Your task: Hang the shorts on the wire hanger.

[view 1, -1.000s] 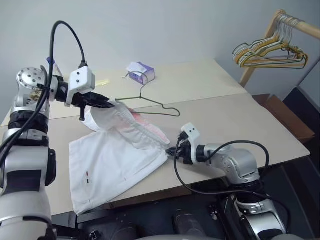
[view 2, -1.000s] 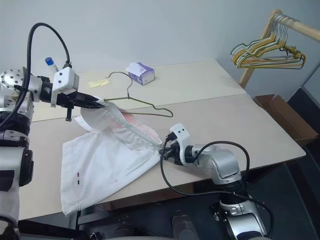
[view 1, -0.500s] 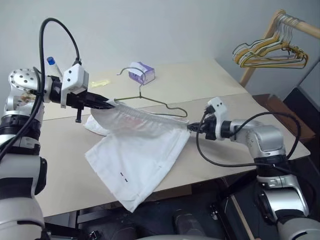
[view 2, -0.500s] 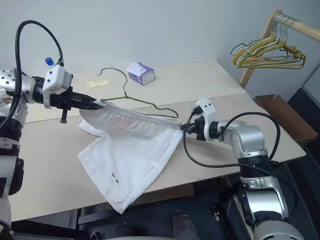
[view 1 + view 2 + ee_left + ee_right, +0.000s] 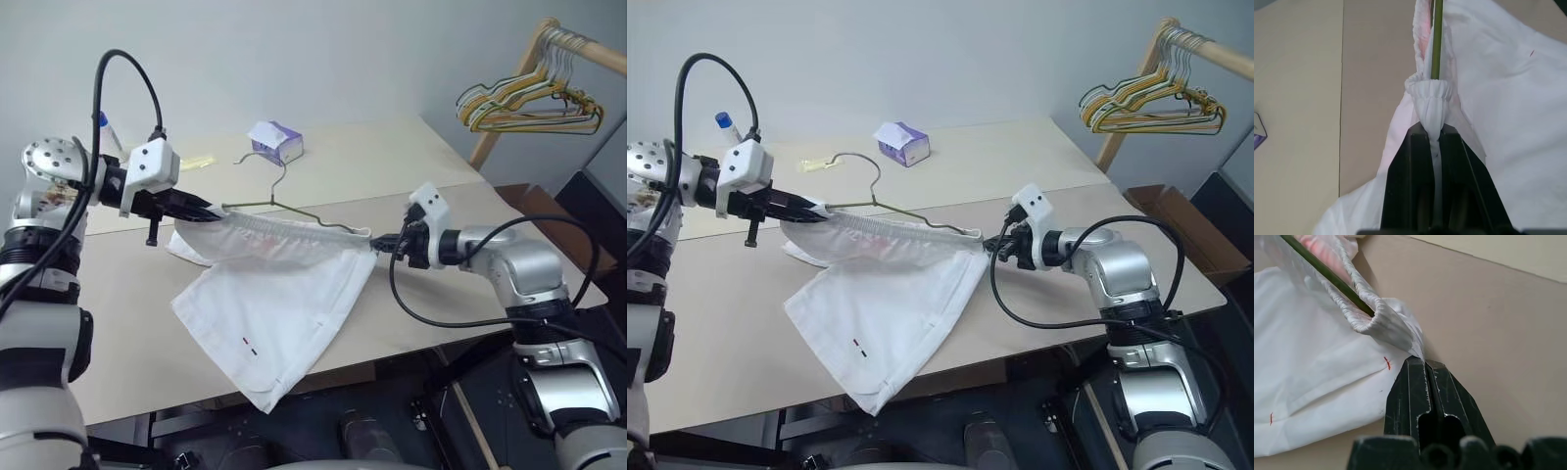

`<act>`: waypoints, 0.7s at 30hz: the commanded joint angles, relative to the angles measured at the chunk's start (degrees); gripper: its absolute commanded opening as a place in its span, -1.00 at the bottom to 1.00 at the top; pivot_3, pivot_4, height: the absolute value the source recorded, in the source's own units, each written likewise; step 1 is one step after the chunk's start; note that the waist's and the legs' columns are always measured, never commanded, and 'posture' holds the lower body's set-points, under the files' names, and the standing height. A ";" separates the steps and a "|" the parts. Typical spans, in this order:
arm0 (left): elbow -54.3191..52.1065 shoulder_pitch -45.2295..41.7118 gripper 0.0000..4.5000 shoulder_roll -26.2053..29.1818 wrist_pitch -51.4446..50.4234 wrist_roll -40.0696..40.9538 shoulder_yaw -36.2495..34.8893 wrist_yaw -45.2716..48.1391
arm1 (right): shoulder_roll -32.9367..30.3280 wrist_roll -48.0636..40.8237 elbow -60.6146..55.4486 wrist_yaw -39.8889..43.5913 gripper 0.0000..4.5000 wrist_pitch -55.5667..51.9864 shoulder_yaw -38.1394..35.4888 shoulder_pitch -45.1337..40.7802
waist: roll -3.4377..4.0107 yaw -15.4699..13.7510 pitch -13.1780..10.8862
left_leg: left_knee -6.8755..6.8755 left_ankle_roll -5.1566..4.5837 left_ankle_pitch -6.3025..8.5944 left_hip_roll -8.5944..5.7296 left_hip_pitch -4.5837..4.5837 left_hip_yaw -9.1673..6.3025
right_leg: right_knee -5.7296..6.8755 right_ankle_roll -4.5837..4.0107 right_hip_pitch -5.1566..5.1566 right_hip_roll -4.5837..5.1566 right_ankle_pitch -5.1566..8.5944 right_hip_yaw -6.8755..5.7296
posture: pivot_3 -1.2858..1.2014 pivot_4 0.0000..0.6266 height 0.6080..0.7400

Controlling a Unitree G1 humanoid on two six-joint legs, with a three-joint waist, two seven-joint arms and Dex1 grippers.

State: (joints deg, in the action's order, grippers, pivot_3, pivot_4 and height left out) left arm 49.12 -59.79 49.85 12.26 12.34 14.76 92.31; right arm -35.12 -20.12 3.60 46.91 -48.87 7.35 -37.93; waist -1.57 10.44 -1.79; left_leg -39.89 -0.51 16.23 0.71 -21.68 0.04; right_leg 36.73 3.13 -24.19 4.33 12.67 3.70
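Both grippers, left gripper and right gripper, stretch the shorts taut.

We saw a pale beige table standing before a plain grey wall. At the right, a wooden rack carried yellowish hangers, beside a brown cardboard box.

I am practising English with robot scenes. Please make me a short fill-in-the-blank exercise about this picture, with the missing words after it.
1. Each gripper, left and right, is shut on the ______ of the shorts.
2. The hanger has its hook pointing toward the ______ pack.
3. The colour of the shorts is ______.
4. The legs of the shorts hang over the table's ______ edge.

Missing words: waistband; tissue; white; front
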 commanded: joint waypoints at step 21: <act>-2.70 -1.26 -1.00 -4.55 0.00 -4.15 -7.10 -2.56 | -4.57 6.55 -11.84 5.00 -0.99 -9.40 14.13 -22.92 | 0.10 0.22 -0.06 | -0.06 0.00 0.00 0.00 -0.18 0.02 | 0.03 0.01 -0.17 0.04 0.00 -0.02 | -0.09 -1.00 1.00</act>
State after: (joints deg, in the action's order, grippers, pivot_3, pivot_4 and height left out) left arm 48.04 -60.01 45.07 12.21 8.21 9.22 90.53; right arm -40.19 -13.71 -7.33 52.49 -58.98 23.18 -59.62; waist -1.48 10.66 -1.85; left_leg -39.96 -0.52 16.23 0.71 -21.85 0.07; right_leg 36.77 3.13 -24.36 4.36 12.68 3.68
